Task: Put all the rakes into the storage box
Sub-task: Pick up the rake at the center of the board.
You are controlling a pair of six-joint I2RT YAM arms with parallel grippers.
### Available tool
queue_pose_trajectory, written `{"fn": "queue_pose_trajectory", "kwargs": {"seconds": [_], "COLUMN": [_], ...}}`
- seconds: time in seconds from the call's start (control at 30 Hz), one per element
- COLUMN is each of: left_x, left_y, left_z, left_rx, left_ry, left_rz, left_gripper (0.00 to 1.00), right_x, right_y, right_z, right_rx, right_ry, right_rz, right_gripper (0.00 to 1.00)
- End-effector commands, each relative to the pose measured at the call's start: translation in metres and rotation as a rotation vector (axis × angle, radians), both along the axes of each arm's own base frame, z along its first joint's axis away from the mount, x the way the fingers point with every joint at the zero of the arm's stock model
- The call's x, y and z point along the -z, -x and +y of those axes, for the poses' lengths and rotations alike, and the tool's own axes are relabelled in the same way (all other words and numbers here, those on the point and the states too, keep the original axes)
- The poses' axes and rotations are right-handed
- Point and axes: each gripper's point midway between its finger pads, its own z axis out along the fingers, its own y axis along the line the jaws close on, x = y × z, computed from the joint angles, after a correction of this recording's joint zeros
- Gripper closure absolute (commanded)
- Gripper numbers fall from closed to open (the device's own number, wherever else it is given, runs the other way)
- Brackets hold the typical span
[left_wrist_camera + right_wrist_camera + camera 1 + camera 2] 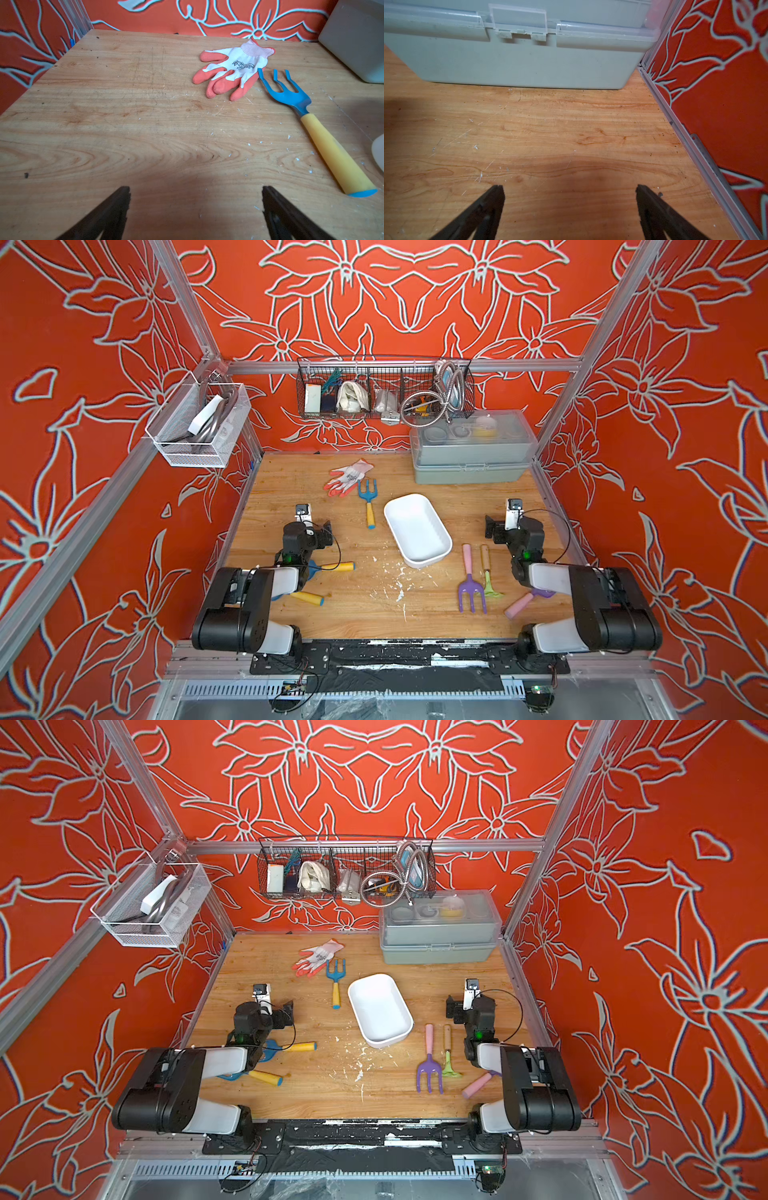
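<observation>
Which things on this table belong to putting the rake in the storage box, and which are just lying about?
Job: storage box; rake, unclear which: blue rake, purple rake, green rake.
Lying about: glove, grey case, pink-handled tool.

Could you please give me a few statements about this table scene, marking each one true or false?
1. The shallow white plastic storage box is empty. True.
2. The blue three-pronged rake with a yellow handle lies inside the box. False: it lies on the wooden table, outside the box, next to the orange-and-white glove.
3. The left gripper is open and holds nothing. True.
4. The right gripper is shut on a tool. False: it is open and empty.
5. The purple fork with a pink handle and the small green rake with a wooden handle lie side by side. True.
</observation>
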Motion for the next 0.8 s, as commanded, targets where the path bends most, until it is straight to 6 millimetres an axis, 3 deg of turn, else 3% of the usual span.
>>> {"fn": "queue_pose_trajectory", "kwargs": {"seconds": [0.0,0.77], "left_x": [-0.0038,-0.0038], "left_y": [0.0019,0.0019], "left_z": [0.0004,0.0025], "left_rx": [0.003,0.013], "left_ry": [0.001,0.031], "left_rz": [-0.012,-0.010], "left_gripper": [0.00,0.00], "right_x": [0.0034,0.0033], "right_y": [0.0053,0.0048], "right_z": [-0.0018,-0.0021], "right_rx": [0.010,0.011], "right_ry": [0.013,0.013], "right_rz": [0.012,0.012], "right_gripper": [0.00,0.00]}}
